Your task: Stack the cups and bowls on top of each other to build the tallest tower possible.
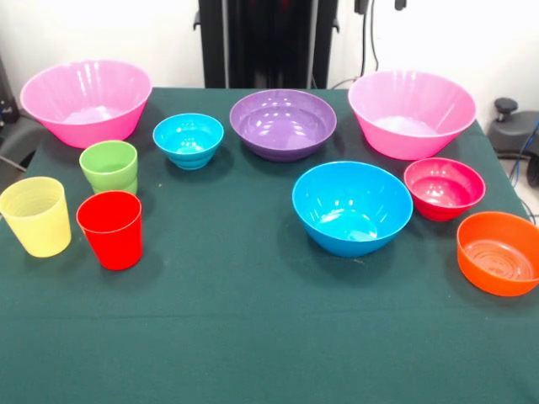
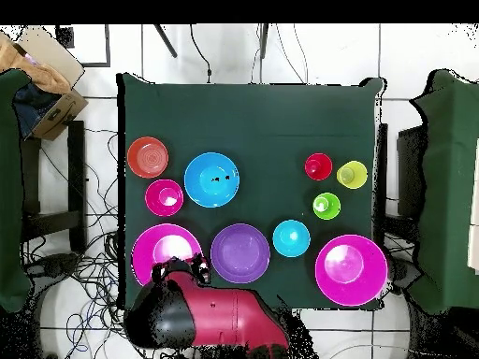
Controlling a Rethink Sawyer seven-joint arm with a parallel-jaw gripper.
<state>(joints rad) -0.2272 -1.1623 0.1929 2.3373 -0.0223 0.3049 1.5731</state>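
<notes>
Every cup and bowl stands alone and upright on the green table [image 1: 253,337]; no tower shows. Along the back are a pink bowl [image 1: 84,101], a small cyan bowl [image 1: 188,140], a purple bowl [image 1: 283,124] and a second pink bowl [image 1: 411,112]. To the right sit the blue bowl [image 1: 351,207], crimson bowl [image 1: 444,188] and orange bowl [image 1: 498,252]. The green cup [image 1: 109,167], yellow cup [image 1: 35,216] and red cup [image 1: 110,229] cluster at the left. Overhead, the drawn-back arm's gripper [image 2: 180,273] lies at the table's edge beside a pink bowl [image 2: 166,252].
A cardboard box [image 2: 47,65] sits off the table's corner in the overhead view. Green-draped furniture [image 2: 449,159] flanks both sides, and cables [image 2: 75,280] litter the floor. A black stand's foot shows by the table's right edge in the front view.
</notes>
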